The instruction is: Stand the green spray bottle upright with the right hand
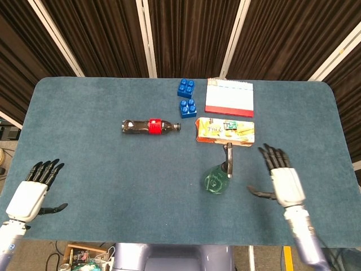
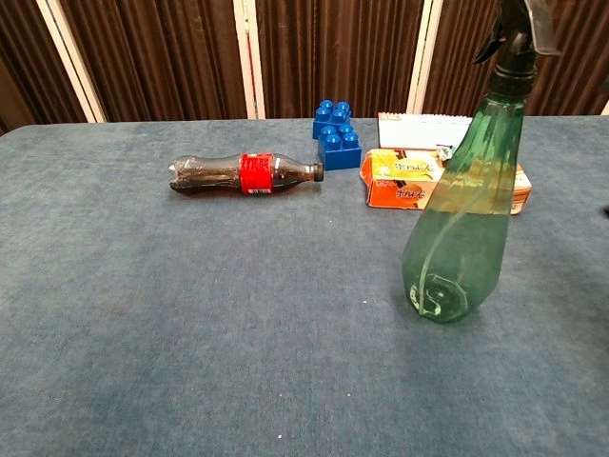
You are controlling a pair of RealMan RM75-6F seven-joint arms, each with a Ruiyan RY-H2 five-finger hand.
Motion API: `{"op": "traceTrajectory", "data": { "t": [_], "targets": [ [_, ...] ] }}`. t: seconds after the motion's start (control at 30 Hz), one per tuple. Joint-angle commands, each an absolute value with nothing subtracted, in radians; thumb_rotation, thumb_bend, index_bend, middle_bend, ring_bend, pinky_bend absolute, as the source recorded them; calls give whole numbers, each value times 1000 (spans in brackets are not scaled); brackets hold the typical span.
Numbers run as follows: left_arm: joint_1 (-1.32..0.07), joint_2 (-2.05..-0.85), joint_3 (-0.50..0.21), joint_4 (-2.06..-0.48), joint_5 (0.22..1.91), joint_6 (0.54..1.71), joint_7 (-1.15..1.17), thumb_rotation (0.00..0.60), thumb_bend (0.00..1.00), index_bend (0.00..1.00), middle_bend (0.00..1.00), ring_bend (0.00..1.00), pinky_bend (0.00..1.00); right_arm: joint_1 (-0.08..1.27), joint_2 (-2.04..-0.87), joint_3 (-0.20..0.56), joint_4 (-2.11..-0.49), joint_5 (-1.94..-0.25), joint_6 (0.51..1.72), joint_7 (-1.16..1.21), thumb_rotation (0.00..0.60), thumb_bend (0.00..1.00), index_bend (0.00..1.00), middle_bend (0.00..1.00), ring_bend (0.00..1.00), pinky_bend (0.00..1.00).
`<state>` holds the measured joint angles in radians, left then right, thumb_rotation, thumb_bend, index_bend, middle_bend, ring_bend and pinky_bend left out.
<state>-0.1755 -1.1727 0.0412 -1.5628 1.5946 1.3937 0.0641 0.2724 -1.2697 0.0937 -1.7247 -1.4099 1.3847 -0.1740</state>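
Note:
The green spray bottle (image 1: 217, 179) (image 2: 468, 219) stands upright on the blue table, free of any hand, its dark trigger head at the top. My right hand (image 1: 284, 182) lies to the right of the bottle with its fingers spread, holding nothing and clear of the bottle; the chest view does not show it. My left hand (image 1: 32, 192) rests open near the table's front left corner, far from the bottle.
A cola bottle (image 1: 149, 126) (image 2: 243, 174) lies on its side mid-table. Two blue bricks (image 1: 186, 97) (image 2: 333, 135), a white-and-red desk calendar and an orange packet (image 1: 225, 131) (image 2: 409, 181) sit behind the spray bottle.

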Motion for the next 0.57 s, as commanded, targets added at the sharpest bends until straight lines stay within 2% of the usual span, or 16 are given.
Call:
{"op": "traceTrajectory", "data": {
  "t": [0.03,0.23,0.57],
  "targets": [
    [-176,-1172,41,-1562,1591,1390,64,600,0,0,0,0,5,219,-1233,73,-1689,-1395,1439,-216,600,213,0,0,0,0],
    [-161,-1179,16,-1557,1553,1417,109,600,0,0,0,0,5,124,-1201,80,-1625,-1294,1532,-250,600,219,0,0,0,0],
    [-153,-1173,31,-1565,1577,1426,107,600,0,0,0,0,6,101,-1144,80,-1661,-1282,1505,-200,600,219,0,0,0,0]
  ]
}}
